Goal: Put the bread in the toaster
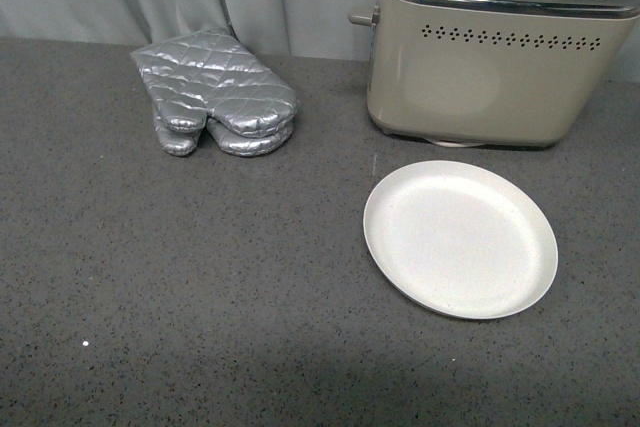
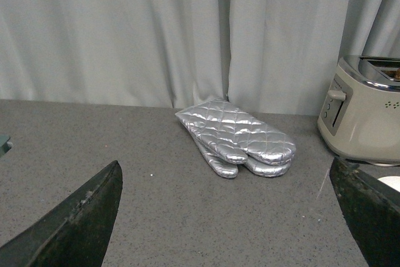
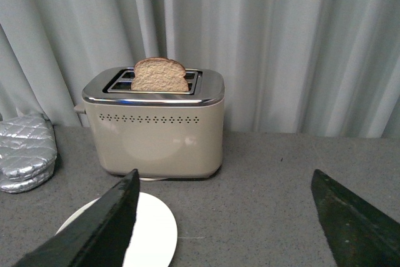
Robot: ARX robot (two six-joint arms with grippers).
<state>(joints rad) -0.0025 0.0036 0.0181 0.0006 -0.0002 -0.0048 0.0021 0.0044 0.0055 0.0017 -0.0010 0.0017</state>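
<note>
So the bread [image 3: 160, 75] is already standing in the toaster [image 1: 480, 67], in the slot nearer the plate [image 1: 460, 239], top half poking out. Both tools are spread wide and hold nothing: left tool [image 2: 231, 217] off by the oven mitts [image 1: 215, 92], right tool [image 3: 228, 223] facing the toaster. Placing looks done; probably only the lever [image 1: 362, 18] is left, if anything.

Grey speckled countertop [image 1: 200, 277], evenly lit. Pale grey pleated curtain [image 2: 125, 29] hangs directly behind countertop, reaching its back edge.
</note>
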